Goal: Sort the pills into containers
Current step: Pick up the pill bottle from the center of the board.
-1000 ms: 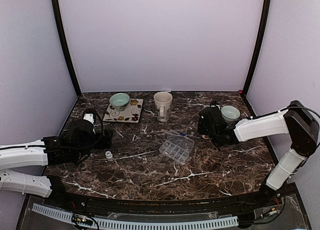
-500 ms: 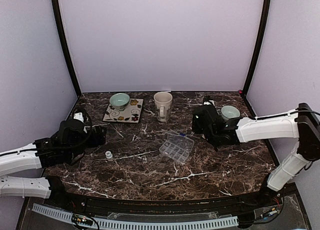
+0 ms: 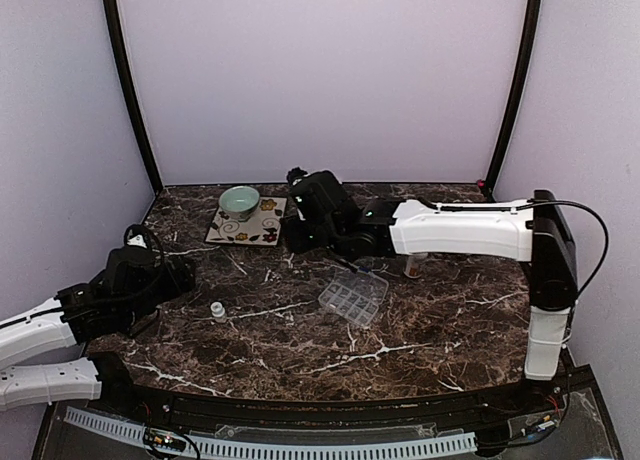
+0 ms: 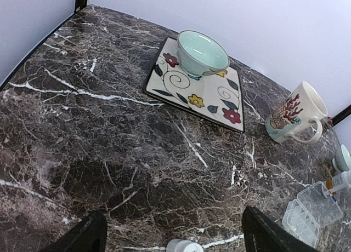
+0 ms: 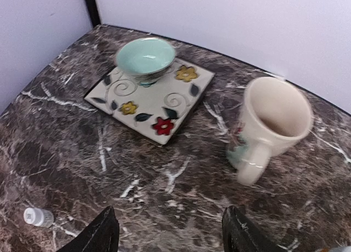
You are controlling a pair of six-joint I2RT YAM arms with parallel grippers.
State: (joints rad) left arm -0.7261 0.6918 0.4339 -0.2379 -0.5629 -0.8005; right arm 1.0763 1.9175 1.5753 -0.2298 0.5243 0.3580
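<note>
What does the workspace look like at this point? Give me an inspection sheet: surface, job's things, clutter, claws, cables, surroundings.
Surface: dark marble table, no spills seen.
Job's things: clear pill tray, lid open, mid-table; loose pills too small to tell.
Clutter: green bowl on flowered plate; mug beside the plate; white bottle; another small bottle by the tray.
Claws: left claw open, empty, over the table; right claw open, empty, facing plate and mug.
Cables: black cable looped along the right arm.
Surroundings: pale walls, black corner posts.
</note>
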